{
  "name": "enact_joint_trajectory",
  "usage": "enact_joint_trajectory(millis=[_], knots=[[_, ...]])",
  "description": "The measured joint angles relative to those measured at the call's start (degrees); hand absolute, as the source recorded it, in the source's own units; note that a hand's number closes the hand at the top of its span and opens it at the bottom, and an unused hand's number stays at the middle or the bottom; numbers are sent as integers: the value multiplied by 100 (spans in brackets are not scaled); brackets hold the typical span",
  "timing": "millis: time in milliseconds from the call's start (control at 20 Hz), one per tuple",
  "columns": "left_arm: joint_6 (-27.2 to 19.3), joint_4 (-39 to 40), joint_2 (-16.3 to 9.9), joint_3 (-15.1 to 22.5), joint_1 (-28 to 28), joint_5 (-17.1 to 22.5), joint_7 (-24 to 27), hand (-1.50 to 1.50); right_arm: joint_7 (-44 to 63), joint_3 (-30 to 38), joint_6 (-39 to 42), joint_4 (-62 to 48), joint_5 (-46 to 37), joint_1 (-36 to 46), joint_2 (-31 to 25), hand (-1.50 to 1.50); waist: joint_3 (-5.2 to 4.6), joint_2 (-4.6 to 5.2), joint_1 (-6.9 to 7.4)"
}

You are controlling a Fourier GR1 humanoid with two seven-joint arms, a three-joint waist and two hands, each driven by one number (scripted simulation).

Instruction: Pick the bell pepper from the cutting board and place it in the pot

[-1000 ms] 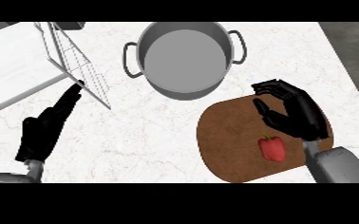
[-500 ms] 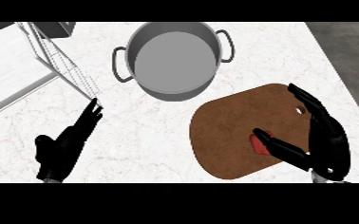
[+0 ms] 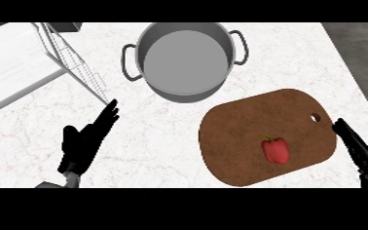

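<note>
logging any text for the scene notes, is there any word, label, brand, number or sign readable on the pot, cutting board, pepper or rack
None: no readable text anywhere in the head view.
pot: plain grey metal, no mark.
cutting board: bare brown surface with a hole near one end, no print.
bell pepper: no sticker.
wire rack: no tag.
counter: only marble veining.

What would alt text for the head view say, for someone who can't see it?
A red bell pepper lies on a brown cutting board, with an empty steel pot behind it. The right hand is beside the board's edge; the open left hand rests at lower left.
</note>
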State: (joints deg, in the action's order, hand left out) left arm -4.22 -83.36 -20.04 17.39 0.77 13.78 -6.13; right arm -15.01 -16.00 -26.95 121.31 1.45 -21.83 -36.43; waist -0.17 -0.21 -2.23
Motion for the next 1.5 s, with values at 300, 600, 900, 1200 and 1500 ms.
enact_joint_trajectory(millis=[300,600,900,1200,1500], knots=[[255,286,47,-137,393,37,-107,0,1617,210,357,559,292,84,-407,-150,6,22,152],[296,500,208,-123,556,-79,-44,0,2604,-169,1018,45,221,592,-735,-150,10,41,263],[407,506,259,-265,506,-165,-21,0,2463,-397,1535,-1093,-132,1014,-418,-150,16,30,255],[474,490,416,-360,442,-333,-57,0,1498,89,1807,-2105,-235,1061,-68,-150,19,23,224],[558,542,556,-477,470,-513,-58,0,566,547,2409,-2753,27,977,188,-150,19,21,213]])
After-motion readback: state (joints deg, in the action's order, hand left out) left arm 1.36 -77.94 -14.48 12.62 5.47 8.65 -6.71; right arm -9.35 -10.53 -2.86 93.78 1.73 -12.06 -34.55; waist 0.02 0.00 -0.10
